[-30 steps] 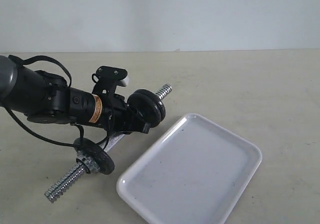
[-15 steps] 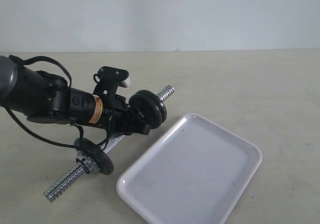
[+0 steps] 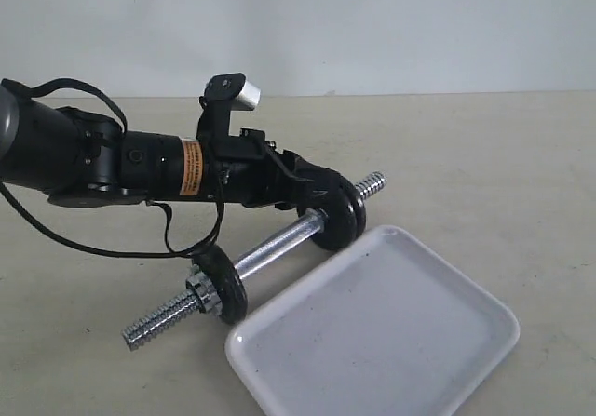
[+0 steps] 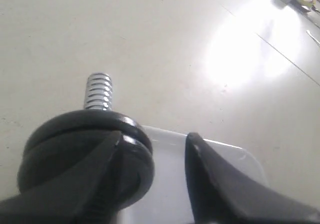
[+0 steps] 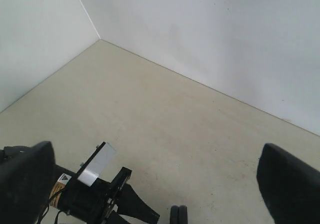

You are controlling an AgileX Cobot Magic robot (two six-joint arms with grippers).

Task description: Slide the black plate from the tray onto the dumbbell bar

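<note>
The black plate sits on the dumbbell bar just beside the tray, probably heavy, rigid and smooth, best taken across its rim by the left gripper, whose fingers stand spread.

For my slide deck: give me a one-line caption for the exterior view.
Left gripper at the black plate on the dumbbell bar, white tray alongside.

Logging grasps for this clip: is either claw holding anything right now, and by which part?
Nothing looks clamped. The left claw is open, one finger overlapping the rim of the black plate on the dumbbell bar; the right claw is open and empty.
</note>
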